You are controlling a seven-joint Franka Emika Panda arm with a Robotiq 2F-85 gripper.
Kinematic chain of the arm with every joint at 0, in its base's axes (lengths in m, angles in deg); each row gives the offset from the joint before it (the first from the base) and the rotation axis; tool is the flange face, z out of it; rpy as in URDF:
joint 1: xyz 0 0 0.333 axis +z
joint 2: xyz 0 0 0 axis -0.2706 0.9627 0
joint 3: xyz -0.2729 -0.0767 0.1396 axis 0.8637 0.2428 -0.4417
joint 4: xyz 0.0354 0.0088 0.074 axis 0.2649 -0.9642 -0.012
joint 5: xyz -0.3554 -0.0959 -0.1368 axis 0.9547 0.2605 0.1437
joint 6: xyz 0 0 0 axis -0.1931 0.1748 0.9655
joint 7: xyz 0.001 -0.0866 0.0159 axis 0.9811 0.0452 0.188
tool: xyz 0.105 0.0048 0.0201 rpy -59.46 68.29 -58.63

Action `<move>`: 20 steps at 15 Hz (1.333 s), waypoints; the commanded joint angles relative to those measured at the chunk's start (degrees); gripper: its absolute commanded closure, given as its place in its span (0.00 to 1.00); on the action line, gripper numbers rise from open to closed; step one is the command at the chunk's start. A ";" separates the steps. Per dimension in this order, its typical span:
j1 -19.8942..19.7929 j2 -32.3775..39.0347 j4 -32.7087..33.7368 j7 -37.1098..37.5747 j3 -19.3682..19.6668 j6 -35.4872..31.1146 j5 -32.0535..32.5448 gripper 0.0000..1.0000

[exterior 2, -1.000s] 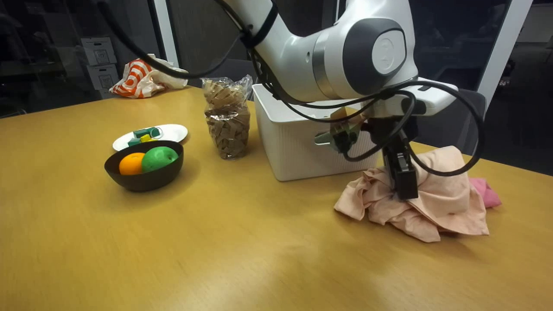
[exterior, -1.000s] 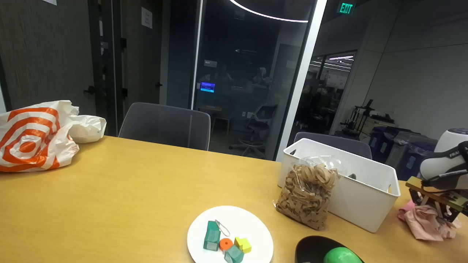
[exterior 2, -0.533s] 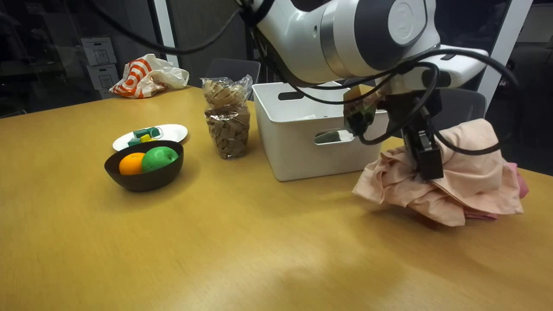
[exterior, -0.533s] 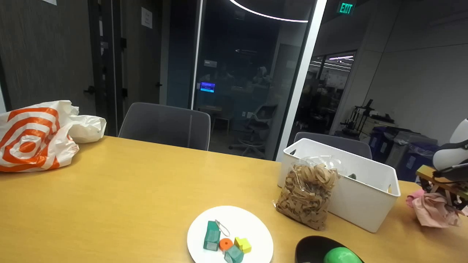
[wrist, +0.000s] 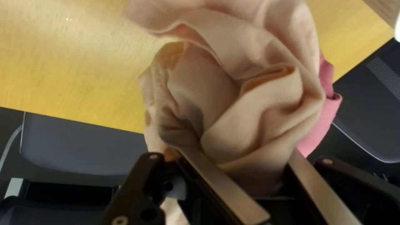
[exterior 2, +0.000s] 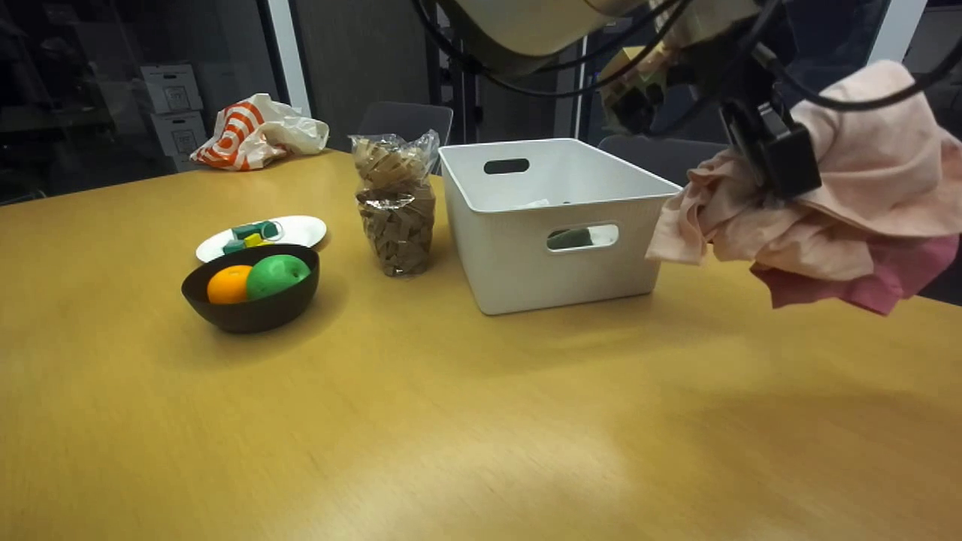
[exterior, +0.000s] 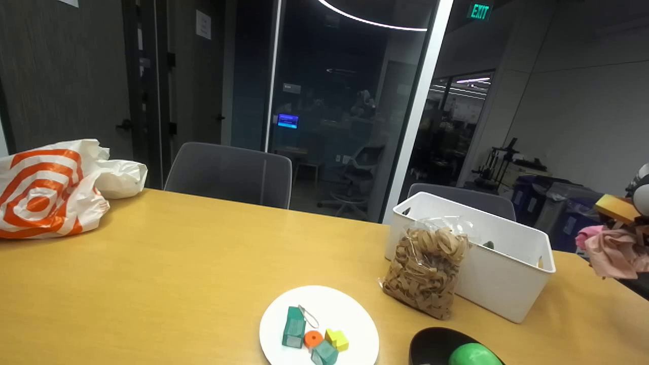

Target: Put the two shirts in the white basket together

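Note:
A crumpled peach shirt (exterior 2: 879,165) and a pink shirt (exterior 2: 894,278) under it hang together above the table at the right of an exterior view. My gripper (exterior 2: 785,169) is closed on the peach shirt, with bunched cloth between the fingers in the wrist view (wrist: 239,159). The pink shirt shows behind the peach cloth there (wrist: 322,125); what holds it is hidden. The white basket (exterior 2: 564,274) stands upright on the table, left of the held shirts in that exterior view. A dark green item (exterior 2: 569,239) shows through its handle slot.
A clear bag of brown paper strips (exterior: 426,271) stands against the basket's side. A black bowl (exterior 2: 252,312) with orange and green fruit and a white plate (exterior: 274,329) with blocks are nearby. A white-and-orange plastic bag (exterior: 50,192) lies farther off. Chairs (exterior: 228,175) stand beyond the table edge.
My gripper has risen, lifting the peach shirt and the pink shirt off the table together. They have also shifted right in both exterior views. The basket has not moved.

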 commanded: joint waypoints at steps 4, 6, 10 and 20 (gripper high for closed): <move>5.12 -12.30 -4.66 9.38 -1.36 -0.73 14.36 0.93; 6.59 -14.86 -6.20 8.95 -3.13 -0.75 14.63 0.93; 4.52 -17.46 -9.35 4.97 -12.05 -1.91 8.97 0.93; 3.93 -14.69 -13.56 -11.77 -23.31 -2.08 -11.28 0.49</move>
